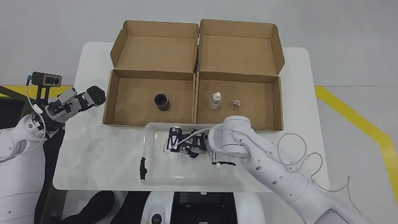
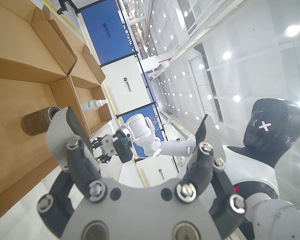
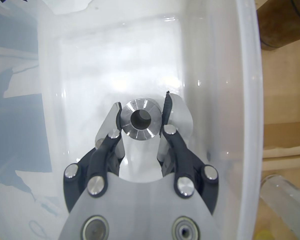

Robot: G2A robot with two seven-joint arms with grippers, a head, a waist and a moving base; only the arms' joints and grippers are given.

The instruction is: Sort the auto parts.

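Note:
Inside the clear plastic bin [image 1: 155, 162] at the table's front, my right gripper [image 1: 176, 142] [image 3: 141, 117] is closing on a silver metal sleeve [image 3: 140, 119] with a round bore; the pads are at its sides. The left wrist view catches that gripper [image 2: 103, 148] farther off. My left gripper [image 1: 93, 96] [image 2: 137, 116] hangs open and holds nothing, left of the left cardboard box [image 1: 134, 117]. A brown cylinder [image 1: 162, 102] [image 2: 37, 123] [image 3: 282, 18] lies in that box. The right box [image 1: 261, 113] holds a small white bottle [image 1: 215, 100] [image 2: 93, 104] and a small metal part [image 1: 236, 103].
Both boxes stand side by side at the table's middle with lids folded back. The bin's wall [image 3: 245, 76] runs close beside my right gripper, with the boxes just beyond it. White cables [image 1: 298, 155] trail from the right arm over the table's right side.

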